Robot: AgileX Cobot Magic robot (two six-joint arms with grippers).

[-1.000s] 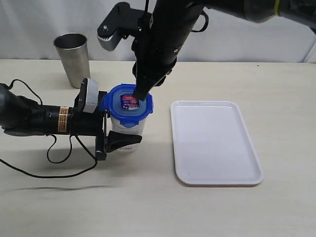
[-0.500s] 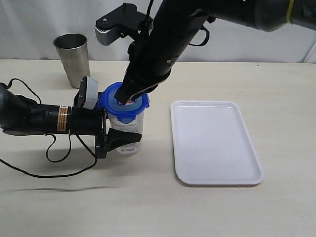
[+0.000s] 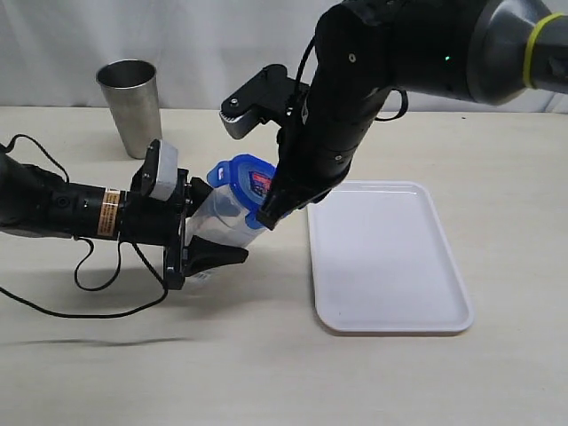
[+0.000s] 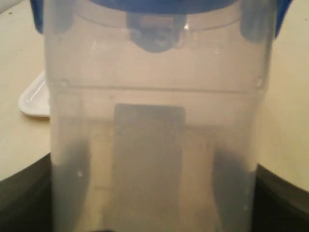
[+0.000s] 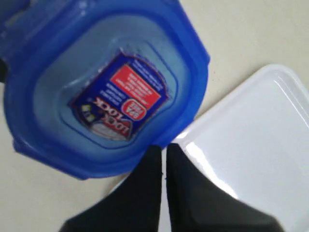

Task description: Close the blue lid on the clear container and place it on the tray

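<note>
The clear container (image 3: 216,213) leans over toward the tray (image 3: 390,266), its base low between the fingers of my left gripper (image 3: 216,224), which is shut on its body. The blue lid (image 3: 241,177) sits on its mouth, red-and-white sticker facing the tray. In the left wrist view the clear container (image 4: 154,125) fills the frame, with the blue lid (image 4: 154,5) at its far end. My right gripper (image 3: 265,218) is shut and empty, its tips at the lid's lower edge. The right wrist view shows the blue lid (image 5: 96,92), the right gripper (image 5: 163,148) against its rim, and the tray (image 5: 260,140) beside it.
A grey steel tumbler (image 3: 131,105) stands at the back left. The left arm's black cable (image 3: 98,284) loops over the table in front of it. A corner of the white tray (image 4: 34,96) shows past the container in the left wrist view.
The container has gone from upright to leaning toward the tray. My right gripper has come off the lid's top and dropped to its tray-side edge.
</note>
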